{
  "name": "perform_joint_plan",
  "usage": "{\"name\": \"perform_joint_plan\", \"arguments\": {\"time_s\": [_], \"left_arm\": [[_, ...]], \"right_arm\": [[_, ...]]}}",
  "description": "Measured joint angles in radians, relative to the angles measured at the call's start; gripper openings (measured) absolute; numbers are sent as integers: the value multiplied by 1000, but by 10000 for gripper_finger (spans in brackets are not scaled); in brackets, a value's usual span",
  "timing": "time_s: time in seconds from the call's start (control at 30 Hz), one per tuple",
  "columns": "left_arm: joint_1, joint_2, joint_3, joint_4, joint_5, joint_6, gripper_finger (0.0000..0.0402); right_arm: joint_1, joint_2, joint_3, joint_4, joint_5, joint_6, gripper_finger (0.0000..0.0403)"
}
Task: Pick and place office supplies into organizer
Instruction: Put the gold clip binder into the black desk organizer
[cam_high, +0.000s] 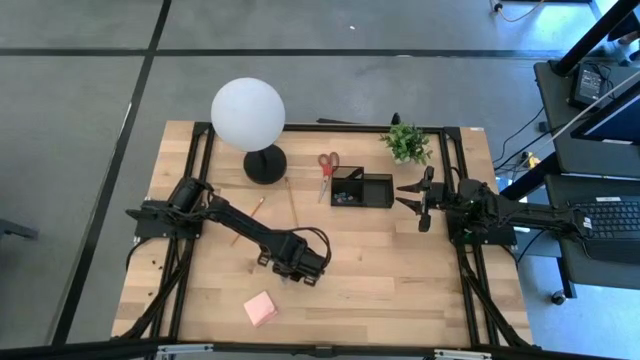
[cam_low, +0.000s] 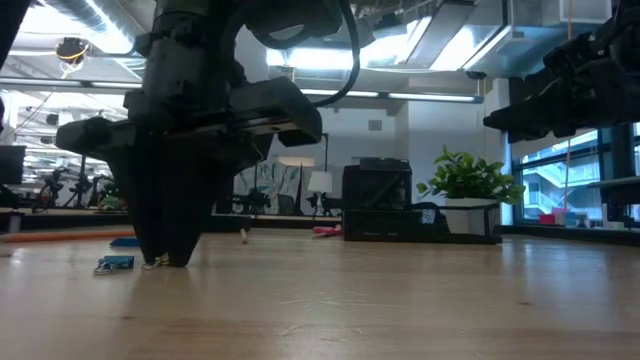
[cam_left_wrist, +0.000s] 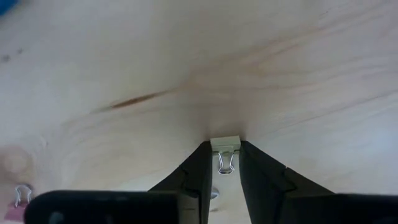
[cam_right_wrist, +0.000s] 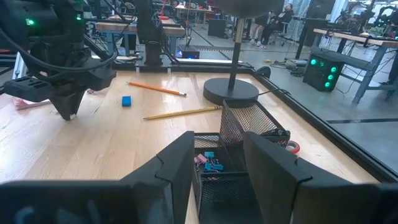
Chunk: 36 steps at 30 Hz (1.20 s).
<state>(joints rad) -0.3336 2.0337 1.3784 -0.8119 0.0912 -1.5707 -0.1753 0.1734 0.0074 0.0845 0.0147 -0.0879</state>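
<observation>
High view, left hand (cam_high: 290, 270): dark, angular, lowered to the pale wooden bench (cam_high: 400, 270) just above the square pink sticky-note pad (cam_high: 260, 308).
Left wrist view, grip: two wedge-shaped black fingers (cam_left_wrist: 194, 174) pinch a tiny cream binder clip with wire loops (cam_left_wrist: 225, 152) against the smooth, streaked wood grain.
Right hand (cam_high: 425, 200): raised just beside the organizer, fingers parted, holding nothing.
Organizer: small black wire-mesh rectangular box (cam_high: 361, 189), compartmented, with small clips lying in one section.
Scissors: red-handled metal pair (cam_high: 327, 166) flat on the bench, just beside the organizer.
Pencils: one orange and one yellow slim wooden stick (cam_right_wrist: 183, 112), well apart from the box.
Eraser: small blue block (cam_right_wrist: 127, 101) near the pencils.
Lamp: matte white globe (cam_high: 247, 114) on a round black base.
</observation>
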Motion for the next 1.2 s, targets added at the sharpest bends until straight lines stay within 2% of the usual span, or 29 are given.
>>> {"name": "perform_joint_plan", "arguments": {"time_s": [0.1, 0.37, 0.53, 0.67, 0.83, 0.93, 1.2], "left_arm": [[4, -8, -1, 2, -20, 21, 68], [32, -99, -1, 46, -165, 113, 68], [90, -166, 0, 99, -312, 250, 68], [154, -186, 1, 213, -399, 428, 68], [257, -177, 2, 412, -421, 656, 68], [310, -176, 2, 464, -418, 746, 68], [389, -163, 2, 479, -423, 923, 68]], "right_arm": [[0, 0, 0, 0, 0, 0, 145], [0, 0, 0, 0, 0, 0, 145], [0, 0, 0, 0, 0, 0, 145], [0, 0, 0, 1, 0, 0, 145], [0, 0, 0, 8, 0, 0, 145], [0, 0, 0, 8, 0, 0, 145], [0, 0, 0, 11, 0, 0, 145]]}}
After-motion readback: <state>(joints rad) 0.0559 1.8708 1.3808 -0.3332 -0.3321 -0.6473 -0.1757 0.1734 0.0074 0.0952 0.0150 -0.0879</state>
